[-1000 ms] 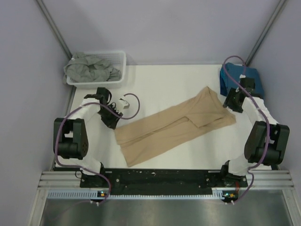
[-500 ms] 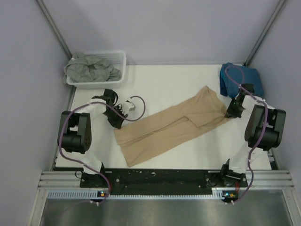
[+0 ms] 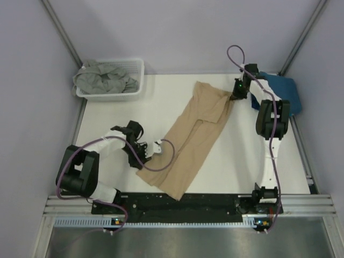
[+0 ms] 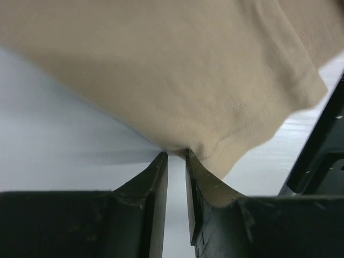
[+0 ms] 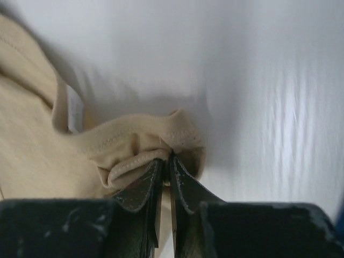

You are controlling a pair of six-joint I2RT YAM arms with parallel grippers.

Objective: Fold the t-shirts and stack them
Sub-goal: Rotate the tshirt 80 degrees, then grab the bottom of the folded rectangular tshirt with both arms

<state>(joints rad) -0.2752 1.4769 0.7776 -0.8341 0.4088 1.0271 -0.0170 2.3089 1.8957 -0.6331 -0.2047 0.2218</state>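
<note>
White tabletop (image 3: pixel 161 102) fills my overhead view, and the tan t-shirt (image 3: pixel 196 134) lies stretched diagonally across its middle, from lower centre up toward the upper right. My left gripper (image 4: pixel 176 156) has its fingers nearly together, pinching the shirt's hem at the lower-left end. My right gripper (image 5: pixel 166 158) is clamped tight on a bunched hem at the upper end. A grey-green t-shirt (image 3: pixel 102 78) lies heaped in the white basket (image 3: pixel 115 94) at upper left. A teal-blue t-shirt (image 3: pixel 287 88) sits at upper right, beside the right arm.

Teal t-shirt (image 3: pixel 288 87) partly behind right arm (image 3: pixel 273 115)
</note>
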